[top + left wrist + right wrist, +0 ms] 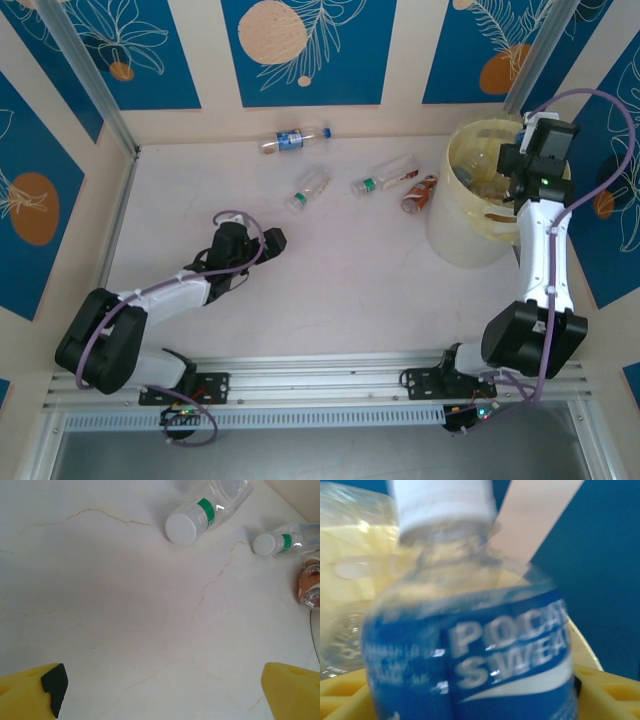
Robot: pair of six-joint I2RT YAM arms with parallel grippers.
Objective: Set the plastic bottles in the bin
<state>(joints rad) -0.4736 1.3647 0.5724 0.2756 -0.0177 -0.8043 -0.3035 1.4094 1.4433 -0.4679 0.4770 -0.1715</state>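
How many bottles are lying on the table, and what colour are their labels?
Blue-label bottle: 1
Green-label bottles: 2
Red-brown-label bottle: 1
Total on the table: 4

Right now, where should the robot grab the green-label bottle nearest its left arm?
Probably around its middle, at the green band. The bottle lies on its side with the white cap facing the left gripper, so coming straight down, fingers either side of the round body, looks safest.

Four clear bottles [310,188] lie scattered left of the upright pale-yellow bin [462,235].
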